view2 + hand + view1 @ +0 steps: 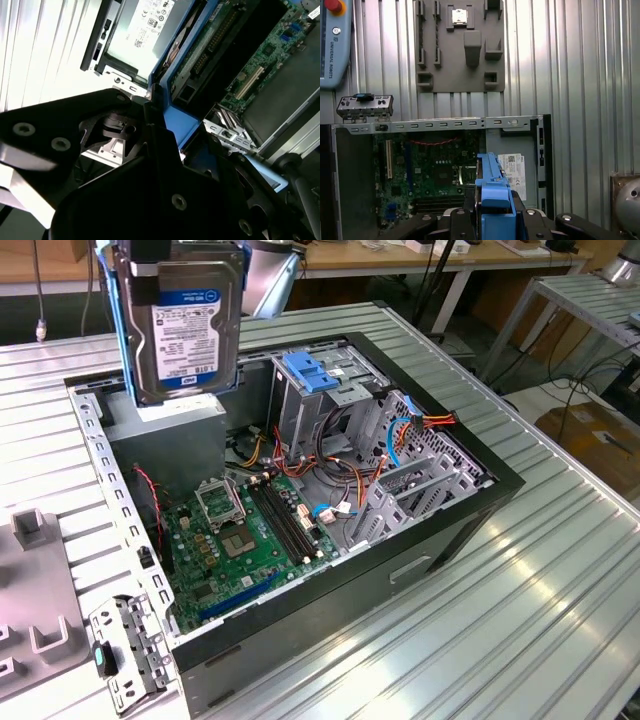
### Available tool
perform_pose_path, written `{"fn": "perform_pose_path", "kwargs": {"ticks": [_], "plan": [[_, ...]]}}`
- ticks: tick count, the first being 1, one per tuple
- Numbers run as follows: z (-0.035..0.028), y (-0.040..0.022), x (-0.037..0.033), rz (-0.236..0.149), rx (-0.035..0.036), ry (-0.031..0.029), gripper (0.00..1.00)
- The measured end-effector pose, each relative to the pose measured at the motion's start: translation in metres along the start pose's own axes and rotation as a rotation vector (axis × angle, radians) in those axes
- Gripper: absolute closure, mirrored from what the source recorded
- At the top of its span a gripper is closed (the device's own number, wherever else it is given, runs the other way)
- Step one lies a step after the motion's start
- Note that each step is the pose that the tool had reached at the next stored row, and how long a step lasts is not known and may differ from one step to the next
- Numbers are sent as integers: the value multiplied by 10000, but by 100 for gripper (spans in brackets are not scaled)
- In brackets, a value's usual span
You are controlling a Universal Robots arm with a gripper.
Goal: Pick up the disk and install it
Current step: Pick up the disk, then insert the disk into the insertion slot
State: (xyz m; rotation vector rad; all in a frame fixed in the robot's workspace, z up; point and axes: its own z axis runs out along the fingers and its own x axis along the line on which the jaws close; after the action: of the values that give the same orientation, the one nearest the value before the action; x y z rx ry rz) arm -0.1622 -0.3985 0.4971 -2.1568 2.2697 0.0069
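The disk point(185, 330) hangs upright in the air above the back corner of the open computer case point(480, 502), in the exterior view's upper left. Its white-and-blue label faces the camera and blue rails run down both sides. My gripper point(165, 255) is shut on its top edge. In the first wrist view the disk's blue rail point(492, 192) shows edge-on between the black fingers point(462, 225), with the motherboard point(430, 170) far below. The second wrist view has the same blue rail point(181, 122) against the gripper body.
Inside the case are the green motherboard point(250, 530), a metal drive cage with a blue latch point(312, 372), loose coloured cables point(400, 435) and a grey power-supply box point(170, 445) under the disk. A grey fixture plate point(30, 570) and a metal bracket point(125, 650) lie beside the case.
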Motion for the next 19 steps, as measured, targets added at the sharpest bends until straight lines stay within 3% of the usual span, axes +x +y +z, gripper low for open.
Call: {"fn": "perform_pose_path", "kwargs": {"ticks": [2,8,19], "plan": [[0,-37,-2,0,-1,5,63],[1,-56,-3,0,0,4,63],[1,-59,19,0,1,12,63]]}}
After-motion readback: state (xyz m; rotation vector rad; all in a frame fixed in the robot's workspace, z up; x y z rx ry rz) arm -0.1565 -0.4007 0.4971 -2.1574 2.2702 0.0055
